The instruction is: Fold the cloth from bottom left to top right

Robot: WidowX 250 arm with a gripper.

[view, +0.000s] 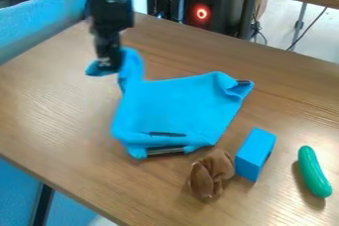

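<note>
The blue cloth [173,105] is spread over the middle of the counter [49,111], with its far left part drawn up into a narrow strip that is pinched in the claw [108,65]; a small flap is let out on the left side of the grip. The task is judged to be at an early stage: a hold has been gained, but no diagonal fold can be seen. The broad middle is laid out in a single sheet, the near edge is rolled and bunched, and the far right corner is curled in on itself. The near left corner is left low on the counter, well apart from the far right one, and it cannot be told whether the gripped part is meant as the "bottom left". What is left, by that reading, is for the held part to be carried across towards the far right corner, laid down there and let go, after which the rumpled edges might need to be flattened.
</note>
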